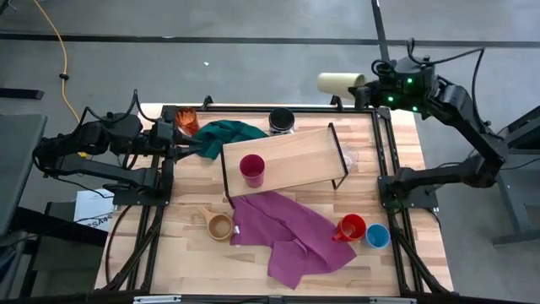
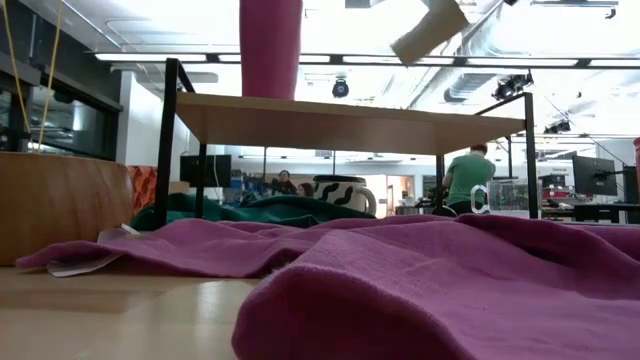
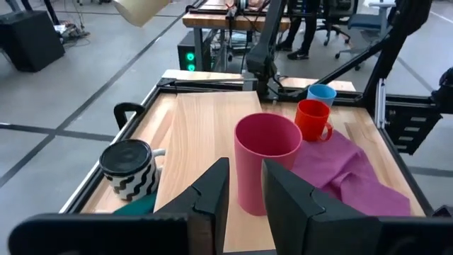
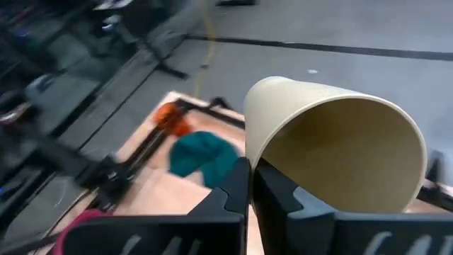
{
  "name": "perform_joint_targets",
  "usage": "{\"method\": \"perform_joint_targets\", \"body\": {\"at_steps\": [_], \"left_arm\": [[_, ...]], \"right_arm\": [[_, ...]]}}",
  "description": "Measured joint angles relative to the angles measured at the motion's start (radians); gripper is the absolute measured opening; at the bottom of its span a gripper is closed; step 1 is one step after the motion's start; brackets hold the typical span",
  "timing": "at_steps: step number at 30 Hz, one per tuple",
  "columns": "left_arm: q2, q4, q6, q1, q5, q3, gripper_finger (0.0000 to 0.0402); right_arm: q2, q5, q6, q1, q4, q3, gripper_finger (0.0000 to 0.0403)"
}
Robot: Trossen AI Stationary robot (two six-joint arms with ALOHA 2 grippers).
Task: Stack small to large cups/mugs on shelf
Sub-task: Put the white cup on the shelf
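Green cloth (image 1: 228, 135) beside shelf (image 1: 295, 156); purple cloth (image 1: 291, 236) drapes front.

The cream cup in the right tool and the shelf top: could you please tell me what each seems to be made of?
The cream cup looks like thin paper or matte plastic: an even, dull wall with a fine rim and no gloss. I cannot tell which. The right tool is pinched shut on its rim. The shelf top looks like pale unvarnished wood, showing lengthwise grain, on thin black legs that look like metal.
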Motion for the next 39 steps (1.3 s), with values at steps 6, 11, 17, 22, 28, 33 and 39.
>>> {"method": "perform_joint_targets", "body": {"at_steps": [6,11,17,22,28,33,39], "left_arm": [[0.006,-0.001,-0.03,0.0,0.0,0.0,0.0074],[0.025,-0.009,-0.043,0.0,0.008,0.0,0.0074],[0.058,-0.026,-0.048,0.0,0.031,0.0,0.0074],[0.067,-0.026,-0.047,0.0,0.045,0.0,0.0074],[0.063,-0.025,-0.045,0.0,0.046,0.0,0.0074],[0.065,-0.025,-0.041,0.0,0.058,0.0,0.0074],[0.065,-0.025,-0.041,0.0,0.066,0.0,0.0074]], "right_arm": [[0.118,-0.105,-0.062,0.06,0.007,0.097,0.0],[0.248,-0.169,-0.13,0.113,-0.034,0.197,0.0],[0.399,-0.169,-0.208,0.163,-0.167,0.354,0.0],[0.497,-0.17,-0.254,0.217,-0.228,0.477,0.0],[0.605,-0.169,-0.284,0.283,-0.391,0.611,0.0],[0.66,-0.17,-0.303,0.333,-0.443,0.66,0.0],[0.706,-0.167,-0.306,0.384,-0.524,0.669,0.0]]}}
